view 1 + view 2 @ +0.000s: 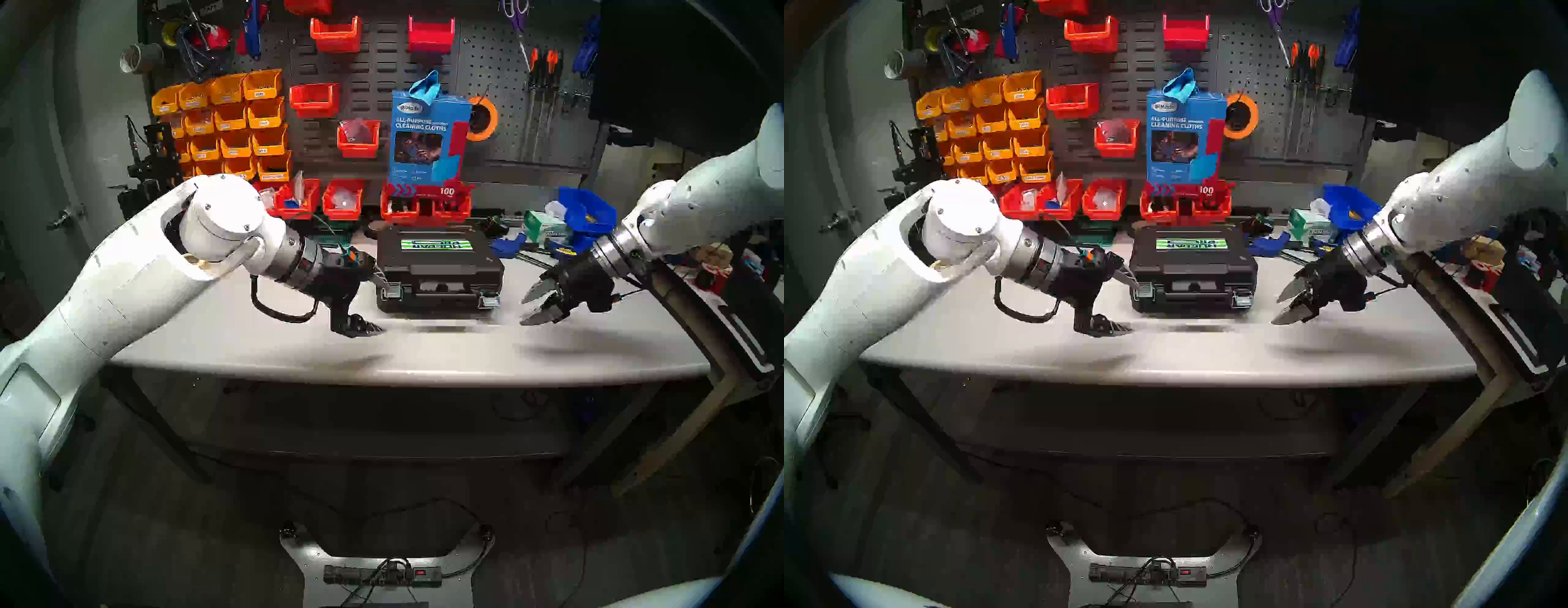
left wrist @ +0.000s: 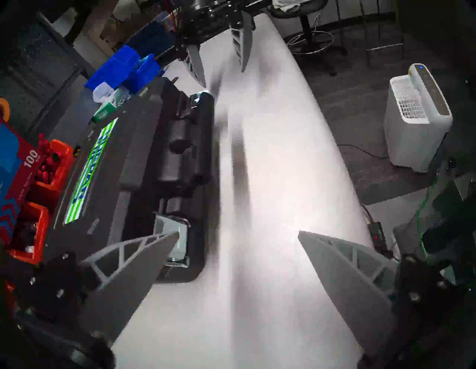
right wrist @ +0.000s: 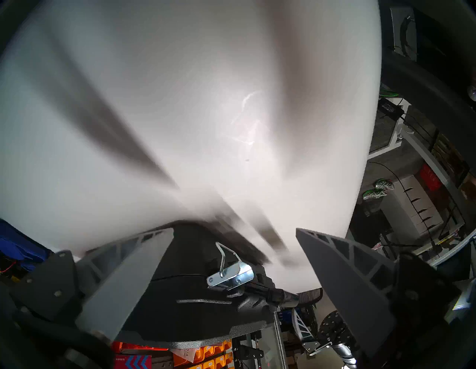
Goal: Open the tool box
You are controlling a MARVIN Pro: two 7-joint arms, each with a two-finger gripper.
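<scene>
The black tool box (image 1: 439,271) lies flat and closed on the grey table (image 1: 424,352), label up, handle and two silver latches facing me. My left gripper (image 1: 373,303) is open at the box's front left corner. Its upper fingertip (image 1: 380,279) is at the left latch (image 1: 392,292) and its lower finger is well above the tabletop. In the left wrist view that fingertip (image 2: 164,242) overlaps the latch (image 2: 177,242). My right gripper (image 1: 527,309) is open and empty, just right of the box. In the right wrist view the right latch (image 3: 231,277) hangs loose with its wire bail free.
A blue cleaning-cloths box (image 1: 428,136) stands on red bins (image 1: 424,206) right behind the tool box. A blue bin (image 1: 587,216), a green tissue box (image 1: 545,227) and a blue clamp (image 1: 509,246) crowd the back right. The pegboard holds orange bins (image 1: 229,123).
</scene>
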